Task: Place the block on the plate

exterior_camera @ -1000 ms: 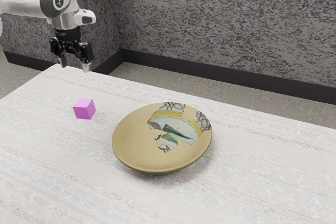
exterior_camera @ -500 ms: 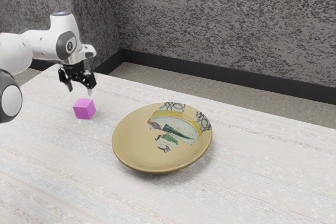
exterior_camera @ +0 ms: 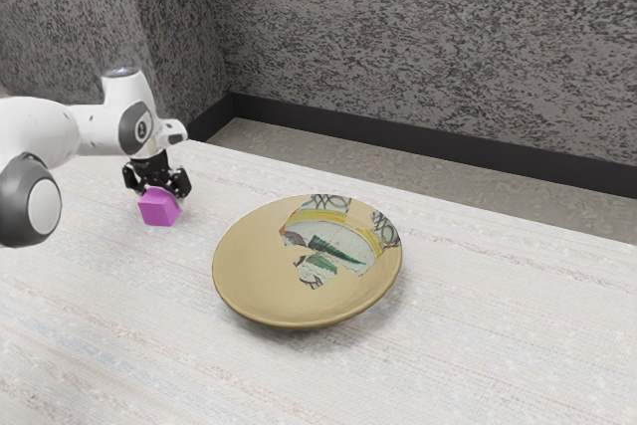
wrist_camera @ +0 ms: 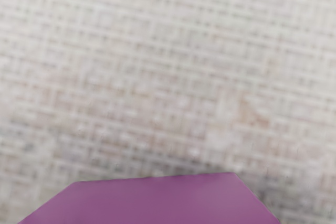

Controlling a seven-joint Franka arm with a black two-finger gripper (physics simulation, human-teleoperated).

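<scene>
Low at block (exterior_camera: 158,210), pincer (exterior_camera: 161,196) spread.

The plate (exterior_camera: 257,268) is round and shallow, glazed a tan yellow, with a raised rim and a jagged-edged painted patch of green leaf-like shapes, a yellow band and dark looping lines on the side away from the block (exterior_camera: 157,210); it lies face up on the table (exterior_camera: 468,345). The block, a small, plain pinkish-purple cube, sits flat on its base beyond the plate's rim toward the exterior view's left, near the plate but not touching it.
</scene>
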